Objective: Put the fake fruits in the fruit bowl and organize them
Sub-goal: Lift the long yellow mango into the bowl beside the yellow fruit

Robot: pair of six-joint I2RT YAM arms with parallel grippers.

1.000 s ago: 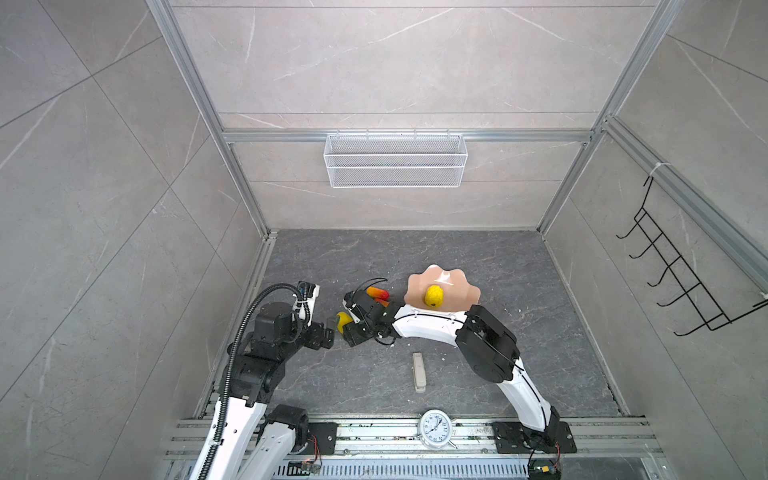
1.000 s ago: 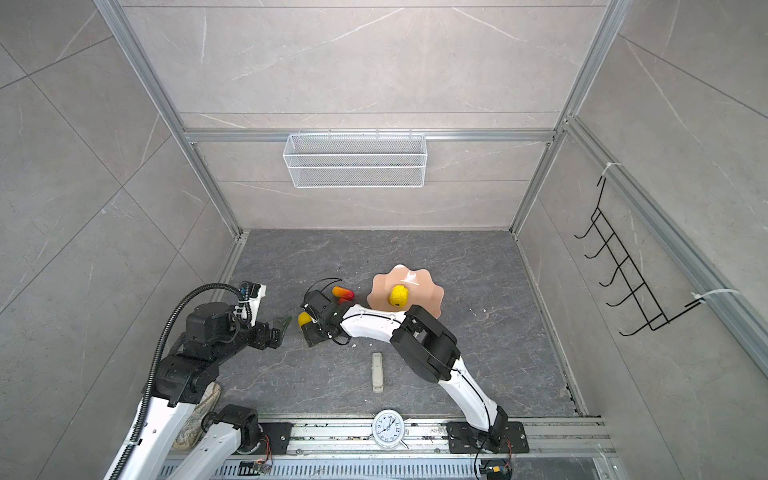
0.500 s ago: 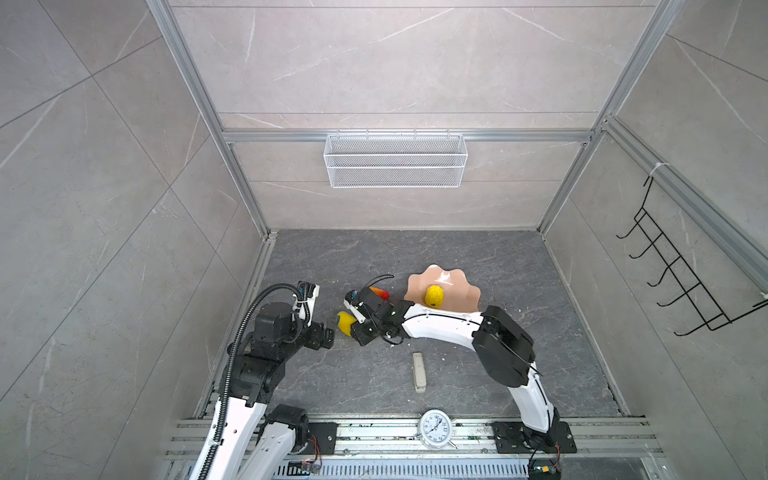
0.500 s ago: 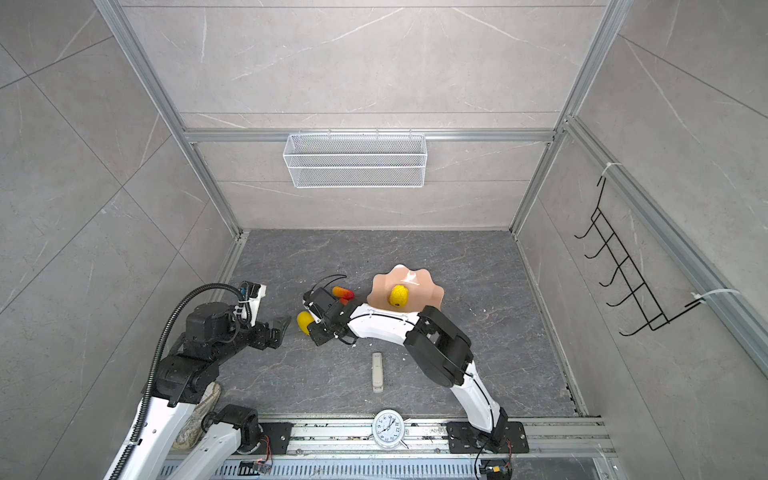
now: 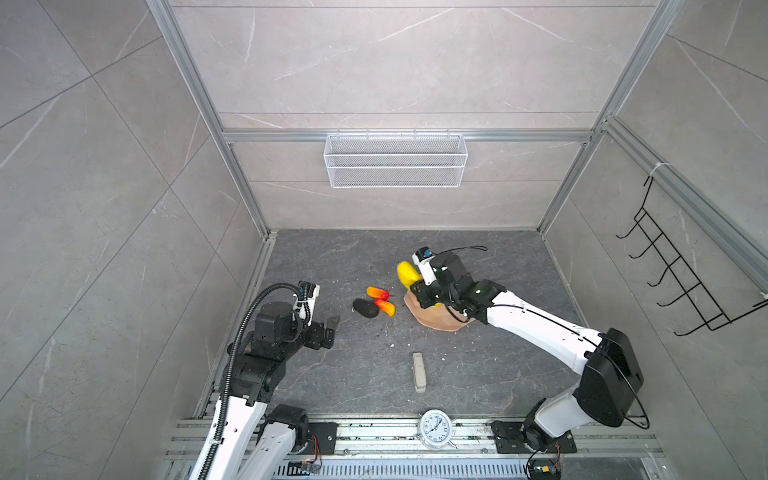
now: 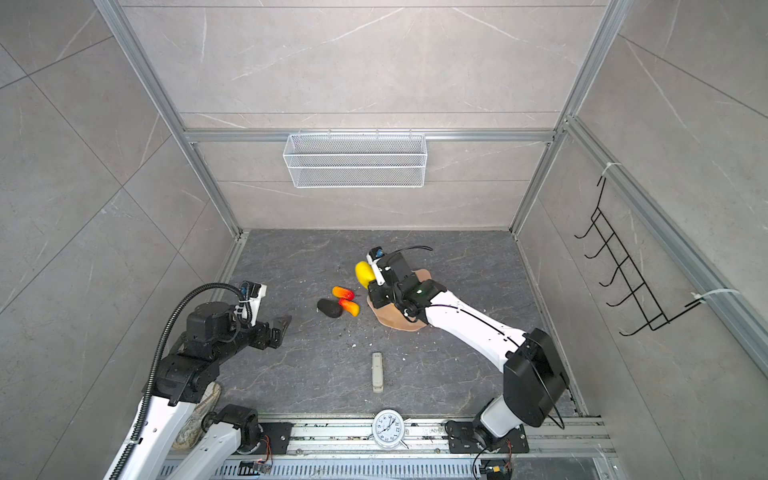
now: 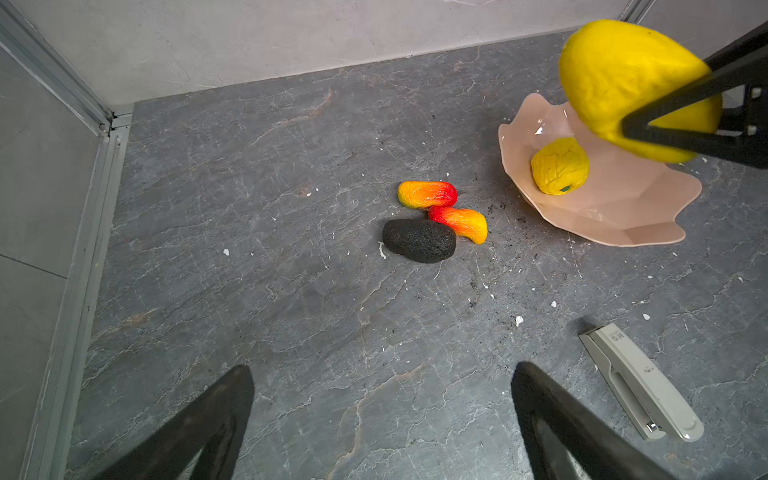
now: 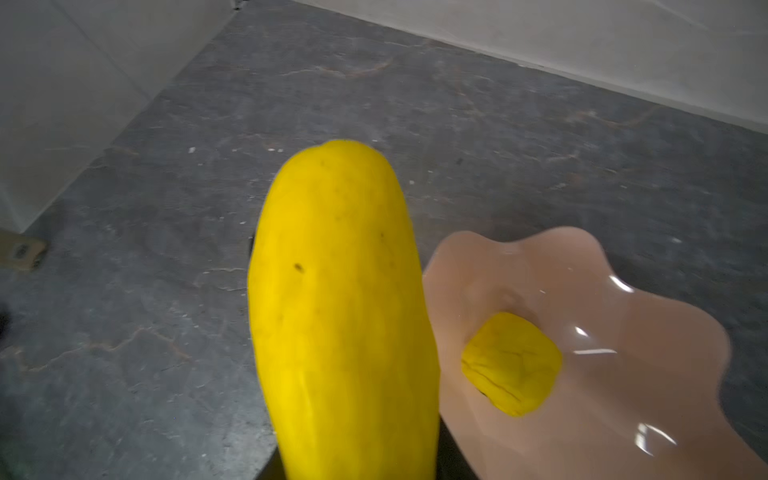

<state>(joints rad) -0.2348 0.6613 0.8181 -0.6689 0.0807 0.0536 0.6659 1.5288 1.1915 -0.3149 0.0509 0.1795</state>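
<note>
i am holding the long yellow fruit (image 8: 340,311) in my right gripper (image 5: 417,286), the jaws pressing in on it from both sides; in the left wrist view one black finger (image 7: 685,108) is crossing the fruit's skin. the fruit is hanging clear of the dark stone floor (image 7: 291,291), sticking out past the gripper beside the wavy rim of the pink fruit bowl (image 5: 436,320). whether it is over the rim or just outside it, i cannot tell.

the bowl is sitting on the floor under my right wrist. the rounder ridged yellow fruit (image 7: 560,166) is lying inside it, near the middle, with bare pink around it.

the other three fruits are lying together on the floor, left of the bowl in both top views and apart from it. the black oval fruit (image 5: 365,308) is touching one red-orange fruit (image 7: 459,223), and the second red-orange fruit (image 7: 427,194) is lying just behind that one, end to end.

my left gripper (image 7: 382,415) is hovering low over bare floor, well apart from the fruits, jaws spread wide and gripping nothing.

a beige stapler (image 5: 419,372) is lying by itself on the floor nearer the rail, where a small round clock (image 5: 435,429) is sitting.
</note>
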